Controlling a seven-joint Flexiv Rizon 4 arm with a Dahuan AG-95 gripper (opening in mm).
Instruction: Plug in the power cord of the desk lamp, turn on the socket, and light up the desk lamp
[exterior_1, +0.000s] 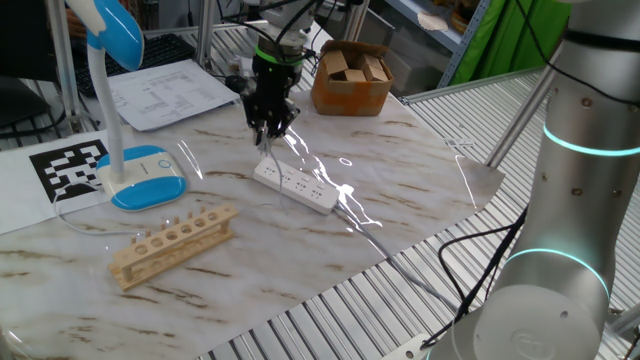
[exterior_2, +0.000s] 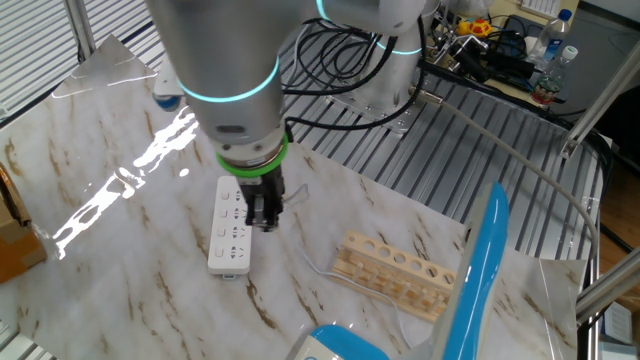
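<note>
The desk lamp stands at the left, its blue-topped base (exterior_1: 146, 180) on the table and its blue-and-white head (exterior_1: 112, 30) above. In the other fixed view its head (exterior_2: 480, 262) and base (exterior_2: 335, 346) show at the bottom right. The white socket strip (exterior_1: 296, 186) lies mid-table and also shows in the other fixed view (exterior_2: 230, 228). My gripper (exterior_1: 270, 132) hangs straight down over one end of the strip (exterior_2: 262, 216), fingers close together on the small plug. The thin power cord (exterior_2: 318, 270) trails from there across the table toward the lamp.
A wooden rack with round holes (exterior_1: 172, 243) lies in front of the lamp base, also seen in the other fixed view (exterior_2: 395, 272). A cardboard box (exterior_1: 350, 78) and papers (exterior_1: 170, 90) sit at the back. A black-and-white marker sheet (exterior_1: 70, 165) lies at the left.
</note>
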